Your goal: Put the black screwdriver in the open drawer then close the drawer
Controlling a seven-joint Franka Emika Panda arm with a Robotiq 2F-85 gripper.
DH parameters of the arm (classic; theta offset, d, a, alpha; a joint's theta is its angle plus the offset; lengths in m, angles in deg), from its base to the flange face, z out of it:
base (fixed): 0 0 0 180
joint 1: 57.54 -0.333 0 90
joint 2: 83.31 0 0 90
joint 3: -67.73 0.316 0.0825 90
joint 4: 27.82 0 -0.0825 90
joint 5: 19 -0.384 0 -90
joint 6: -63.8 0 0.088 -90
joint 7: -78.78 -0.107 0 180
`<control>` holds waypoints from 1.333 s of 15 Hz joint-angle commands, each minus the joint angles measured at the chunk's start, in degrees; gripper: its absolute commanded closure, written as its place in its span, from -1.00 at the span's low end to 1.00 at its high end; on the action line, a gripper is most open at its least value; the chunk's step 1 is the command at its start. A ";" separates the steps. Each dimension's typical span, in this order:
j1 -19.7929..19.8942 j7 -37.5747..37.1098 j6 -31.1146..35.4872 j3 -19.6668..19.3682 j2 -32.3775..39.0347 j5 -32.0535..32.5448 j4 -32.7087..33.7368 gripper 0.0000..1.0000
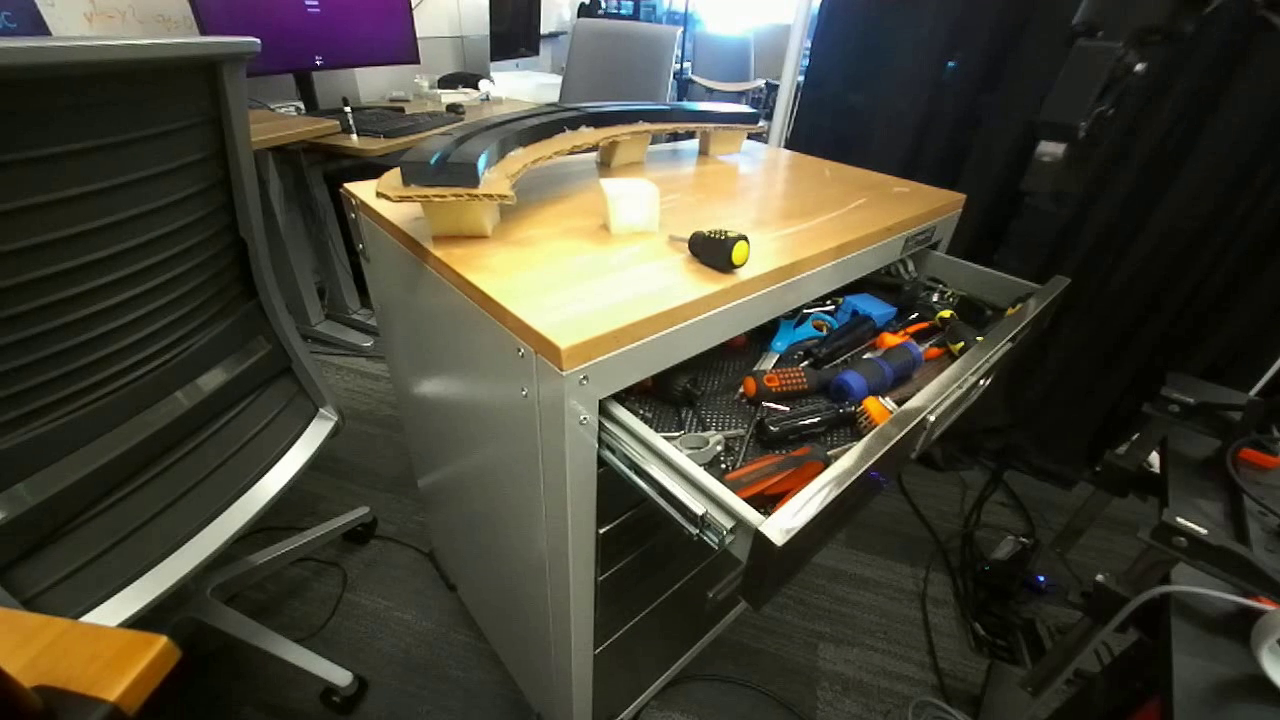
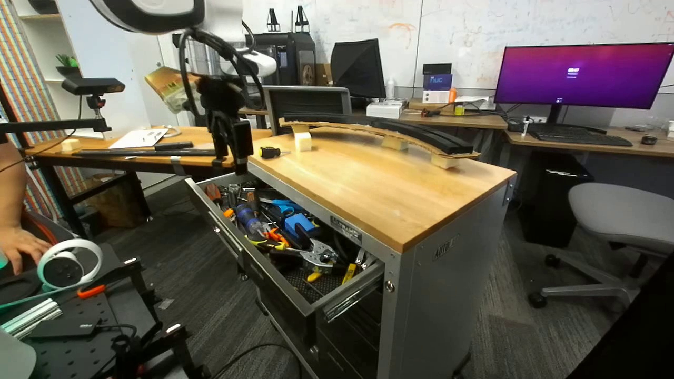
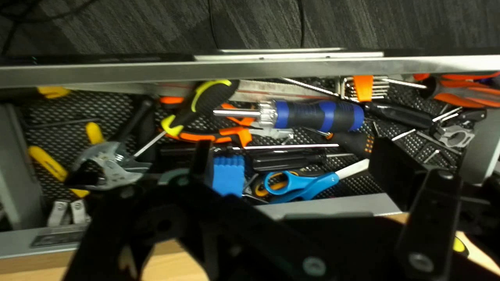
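Hanging gripper (image 3: 293, 160): jaws spread well apart, lower half of the wrist view
Black screwdriver (image 1: 718, 249): lying on the wooden top (image 1: 820, 205), upper centre of an exterior view, yellow end toward the frame's right
Drawer (image 3: 117, 75): pulled out, strewn with tools (image 3: 320, 115), spanning the middle of the wrist view

The wooden table (image 1: 800, 200) is carrying a black screwdriver (image 1: 718, 250) and four pale blocks (image 1: 631, 206).
The screwdriver is lying on its side near the front edge, shaft pointing toward the nearest block; the other three are standing farther off, apart from one another.
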 commanded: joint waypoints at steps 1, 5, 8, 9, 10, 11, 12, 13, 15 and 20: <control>-4.67 1.29 10.63 2.39 14.03 -7.85 7.45 -1.00; -7.33 2.00 18.29 7.38 26.95 -13.83 17.73 -1.00; -7.20 1.32 19.48 10.76 32.36 -12.41 24.45 -1.00; -7.27 0.66 20.26 11.51 33.91 -11.74 26.10 -1.00; -7.63 -0.32 22.04 11.76 35.30 -10.49 27.25 -1.00; -8.17 -1.48 24.06 11.63 36.48 -8.83 28.10 -1.00; -9.92 -4.49 27.89 10.17 37.35 -4.69 27.99 -1.00; -11.15 -6.31 30.79 9.01 38.21 -1.52 28.01 -1.00; -15.62 -13.14 36.76 3.68 39.79 7.30 27.59 -0.48; -24.04 -21.67 35.24 -6.21 39.35 15.46 26.64 0.28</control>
